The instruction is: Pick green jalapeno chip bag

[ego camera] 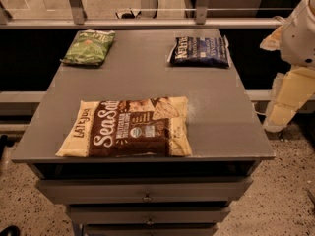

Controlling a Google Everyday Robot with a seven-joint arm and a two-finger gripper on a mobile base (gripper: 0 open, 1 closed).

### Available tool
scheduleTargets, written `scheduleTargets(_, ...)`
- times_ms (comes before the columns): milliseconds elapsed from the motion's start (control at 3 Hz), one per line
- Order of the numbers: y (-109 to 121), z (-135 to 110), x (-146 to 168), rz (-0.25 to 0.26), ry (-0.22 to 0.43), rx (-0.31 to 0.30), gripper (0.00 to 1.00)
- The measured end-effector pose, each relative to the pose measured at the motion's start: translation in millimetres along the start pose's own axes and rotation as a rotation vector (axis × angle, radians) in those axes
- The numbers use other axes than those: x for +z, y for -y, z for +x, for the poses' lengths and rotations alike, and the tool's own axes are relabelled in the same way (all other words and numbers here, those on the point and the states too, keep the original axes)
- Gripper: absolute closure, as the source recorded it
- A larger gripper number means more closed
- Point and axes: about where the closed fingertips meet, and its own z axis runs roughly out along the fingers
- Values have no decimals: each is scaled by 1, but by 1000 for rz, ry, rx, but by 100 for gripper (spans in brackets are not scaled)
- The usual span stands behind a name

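Robot's hand (281, 113): right of the tabletop (221, 127), raised well above its height, beside its edge; arm (302, 28) above, cut off at right border. Far left, green jalapeno chip bag (89, 47): lettering too small to read.

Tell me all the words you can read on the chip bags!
"Sea Salt": on the brown-and-cream bag at the front of the table.
"LATE JULY": on that bag's cream left end.
"Kettle": sideways on the dark blue bag.
Green jalapeno chip bag: lettering too blurred to read.
Small print on all bags: unreadable.
The gripper, beside the table's right edge, shows no words.
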Motion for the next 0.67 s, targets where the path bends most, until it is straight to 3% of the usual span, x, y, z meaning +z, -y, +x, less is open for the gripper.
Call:
scheduleTargets(333, 0, -1, 0, 1, 1, -2, 0)
scheduleTargets(667, 21, -34, 13, 34, 53, -93, 0)
